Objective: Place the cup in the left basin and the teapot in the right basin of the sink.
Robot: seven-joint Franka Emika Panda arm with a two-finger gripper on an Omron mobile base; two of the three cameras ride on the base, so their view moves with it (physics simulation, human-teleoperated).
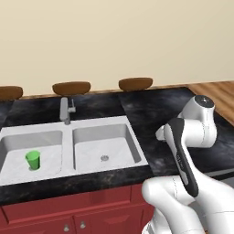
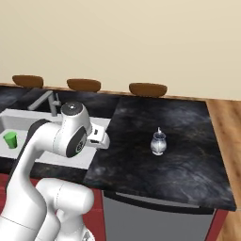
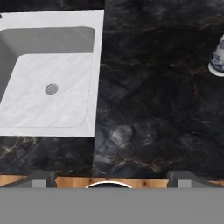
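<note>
The green cup stands upright in the left basin of the white sink. The right basin holds nothing but its round drain. On the black counter right of the sink, the white and blue teapot stands upright. My gripper is open, with nothing between its fingers. It hovers above the counter just right of the right basin, well left of the teapot.
A grey faucet rises behind the sink's divider. Three brown stools line the far side of the black counter. Red cabinet fronts run below the sink. Wooden floor lies past the counter's right end.
</note>
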